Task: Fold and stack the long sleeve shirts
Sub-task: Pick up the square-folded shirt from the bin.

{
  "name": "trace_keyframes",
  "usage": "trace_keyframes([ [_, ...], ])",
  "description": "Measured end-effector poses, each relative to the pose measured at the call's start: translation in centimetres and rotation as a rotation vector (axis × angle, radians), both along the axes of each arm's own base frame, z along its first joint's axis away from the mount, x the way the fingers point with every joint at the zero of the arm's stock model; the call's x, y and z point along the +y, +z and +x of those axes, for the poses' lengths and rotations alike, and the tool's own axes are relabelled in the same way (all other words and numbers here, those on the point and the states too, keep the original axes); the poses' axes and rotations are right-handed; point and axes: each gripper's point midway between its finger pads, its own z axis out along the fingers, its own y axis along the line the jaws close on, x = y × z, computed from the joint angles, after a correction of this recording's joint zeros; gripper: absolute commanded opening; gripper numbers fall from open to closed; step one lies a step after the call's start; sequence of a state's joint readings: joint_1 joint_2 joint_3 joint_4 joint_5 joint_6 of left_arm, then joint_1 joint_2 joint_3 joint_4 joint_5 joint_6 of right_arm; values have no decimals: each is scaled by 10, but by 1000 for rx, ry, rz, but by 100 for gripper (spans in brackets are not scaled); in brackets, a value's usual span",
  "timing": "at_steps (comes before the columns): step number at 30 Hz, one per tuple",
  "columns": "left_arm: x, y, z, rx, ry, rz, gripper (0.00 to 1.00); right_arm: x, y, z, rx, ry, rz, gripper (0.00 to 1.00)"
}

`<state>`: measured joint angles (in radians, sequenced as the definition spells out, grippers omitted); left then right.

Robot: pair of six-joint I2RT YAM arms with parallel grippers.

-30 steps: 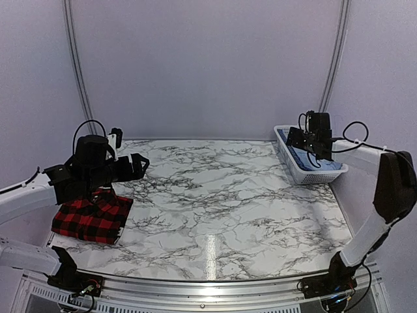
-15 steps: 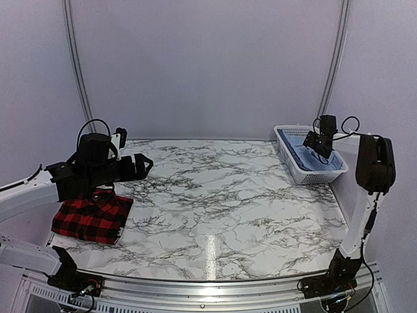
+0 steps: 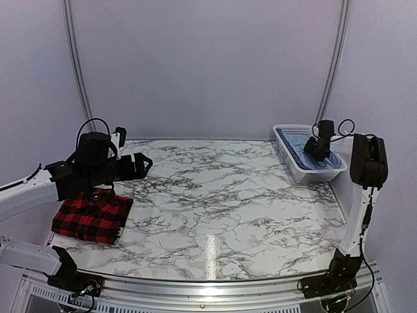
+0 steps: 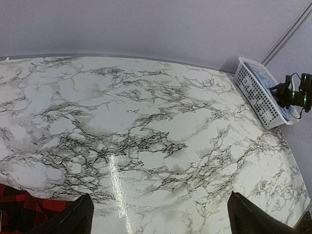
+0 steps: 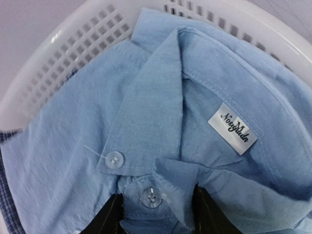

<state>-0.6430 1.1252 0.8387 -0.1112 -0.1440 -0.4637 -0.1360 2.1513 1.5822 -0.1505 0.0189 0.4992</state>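
The light blue shirt (image 5: 161, 97) lies crumpled in the white basket (image 3: 296, 171), collar and label facing up. My right gripper (image 5: 158, 214) is down in the basket (image 5: 73, 44), its fingers pressed into the cloth on either side of a bunched fold by the collar button. In the top view, that gripper (image 3: 317, 151) sits over the blue shirt (image 3: 303, 156). The red-and-black plaid shirt (image 3: 91, 218) lies folded at the table's left side. My left gripper (image 3: 140, 163) hovers above and beyond it, open and holding nothing (image 4: 161, 214). A corner of plaid (image 4: 19, 214) shows beside its left finger.
The basket stands at the table's far right corner (image 4: 256, 90). A darker checked blue cloth (image 5: 4, 175) peeks out under the light blue shirt at the basket's edge. The marble tabletop (image 3: 215, 195) stretches between the plaid shirt and the basket.
My right arm has reached further over and lowered its gripper into the basket, and its jaws have closed in on the blue cloth. The left arm has barely moved.
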Motion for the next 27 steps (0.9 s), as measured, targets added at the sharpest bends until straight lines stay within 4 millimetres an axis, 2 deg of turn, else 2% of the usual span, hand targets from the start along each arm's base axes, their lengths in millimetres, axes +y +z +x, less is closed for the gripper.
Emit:
trace_keyframes([
  [3,1,0,1,-2,6,3,99,3,6,3,-14,18,9,16],
  [7,2,0,1,-3,10,5,99,5,16,8,-29,39,7,0],
  [11,1,6,2,-10,11,0,99,8,29,8,-45,55,-11,0],
  [13,1,7,3,-12,11,-2,99,9,42,6,-62,59,-31,0],
  [18,0,2,4,-1,12,5,99,24,100,2,-149,77,-126,0],
  [23,-1,0,4,4,12,9,99,57,163,-8,-249,121,-227,0],
  [26,-1,-1,5,7,12,11,99,71,195,-17,-300,143,-283,0],
  [27,-2,-1,6,7,11,11,99,83,204,-20,-316,163,-295,0],
])
